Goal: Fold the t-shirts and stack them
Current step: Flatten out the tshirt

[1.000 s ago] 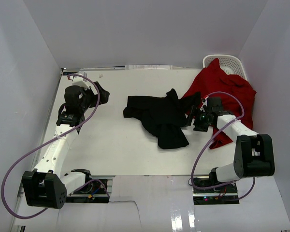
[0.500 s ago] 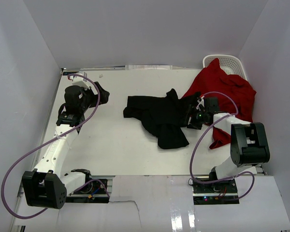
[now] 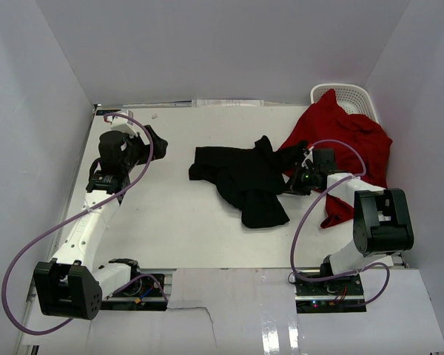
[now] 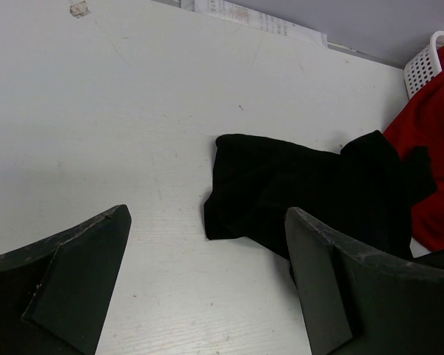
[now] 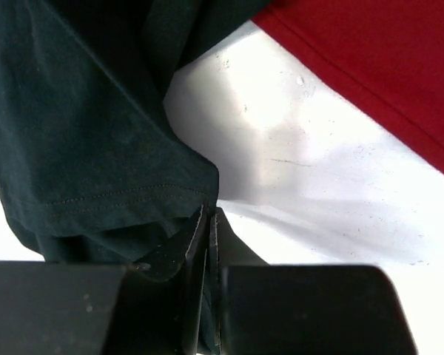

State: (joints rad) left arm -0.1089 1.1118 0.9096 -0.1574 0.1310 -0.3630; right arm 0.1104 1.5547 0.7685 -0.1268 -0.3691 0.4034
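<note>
Here the black t-shirt [image 3: 240,177] is lying crumpled near the middle of the white table [image 3: 170,214], with one lobe trailing toward the near edge and a peak of cloth pointing toward the far side. The red t-shirt [image 3: 348,140] is sprawling just to its right, touching it along one edge. Its far end is draping up over the rim of the white lattice basket [image 3: 351,94], which is sitting in the far right corner.

The right gripper [image 3: 292,182] is reaching in low at the black t-shirt's right edge, between the two garments. In the right wrist view, the right gripper [image 5: 207,222] is pressing its fingers tightly together, and they are pinching the corner of the black t-shirt's [image 5: 81,126] stitched hem. Bare table [image 5: 296,163] is showing beside that corner, and the red t-shirt [image 5: 370,52] is filling the upper right.

The left gripper [image 3: 152,142] is hanging over the far left part of the table, well apart from both shirts. In its wrist view the left gripper [image 4: 207,214] is holding its fingers [image 4: 81,281] spread wide with nothing between them. It is looking across the table [image 4: 96,111] at the black t-shirt [image 4: 303,185], the red t-shirt [image 4: 433,126] and the basket [image 4: 422,63] behind.
</note>
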